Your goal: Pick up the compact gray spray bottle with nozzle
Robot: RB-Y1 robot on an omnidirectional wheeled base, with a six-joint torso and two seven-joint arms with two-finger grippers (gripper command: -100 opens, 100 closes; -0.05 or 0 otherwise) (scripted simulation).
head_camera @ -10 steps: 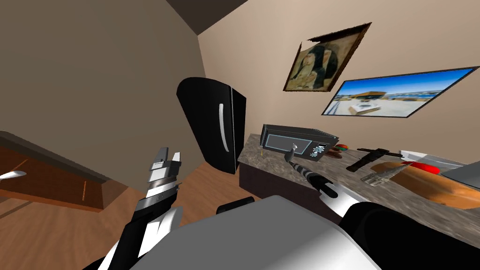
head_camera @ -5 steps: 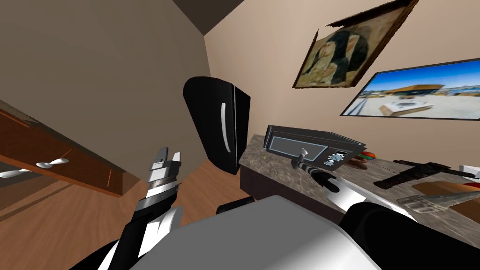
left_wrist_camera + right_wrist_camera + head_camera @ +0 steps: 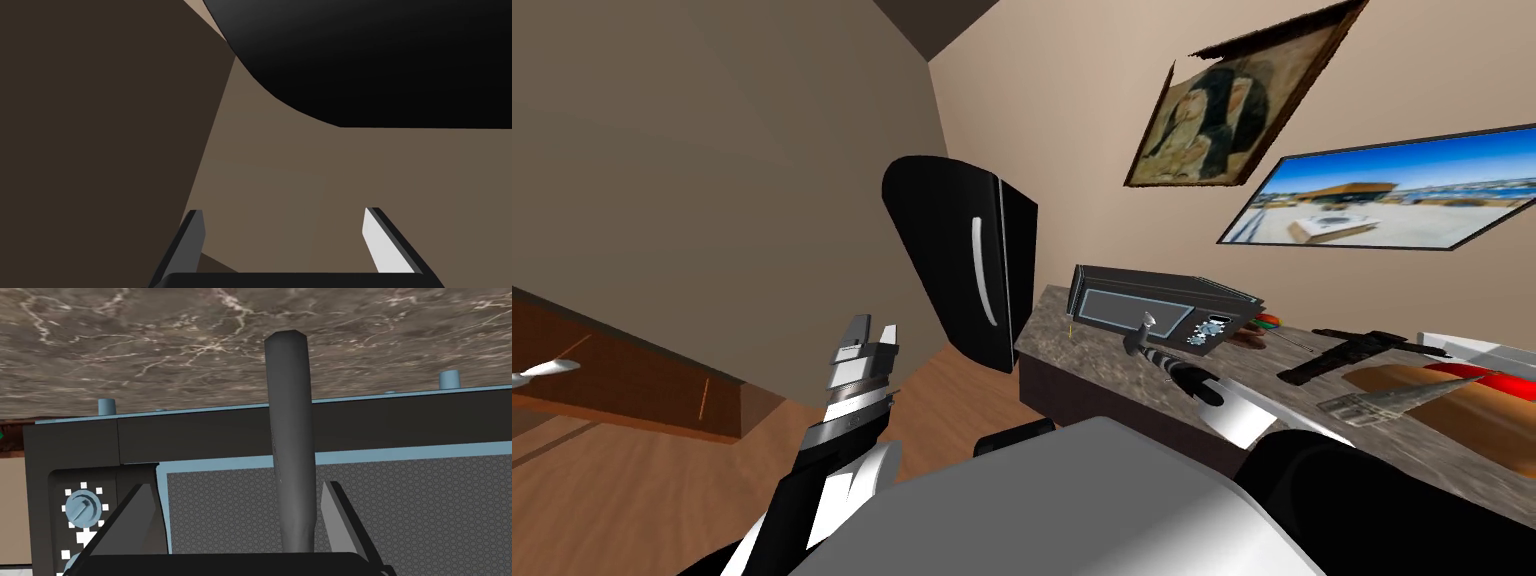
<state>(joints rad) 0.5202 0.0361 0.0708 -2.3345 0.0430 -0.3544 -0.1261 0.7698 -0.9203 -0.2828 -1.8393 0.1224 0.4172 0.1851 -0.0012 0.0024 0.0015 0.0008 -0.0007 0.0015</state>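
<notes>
Though tiny overhead, spray bottle [image 3: 290, 438] between parted fingers [image 3: 337, 518] of right gripper [image 3: 236, 485].

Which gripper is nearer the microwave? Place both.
Right. The right gripper is over the counter, just before the microwave door. The left gripper is off the counter, over the floor, facing the black fridge.

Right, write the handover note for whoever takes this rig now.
Left gripper: open, idle, raised at my left side.
Right gripper: open, held out over the counter, facing the microwave. The slim dark grey spray bottle stands between its fingers, not pressed, nearer one of them.
Done: reach and alignment.
Left to do: shut on the bottle and lift. I cannot tell whether the bottle rests on the counter.
</notes>
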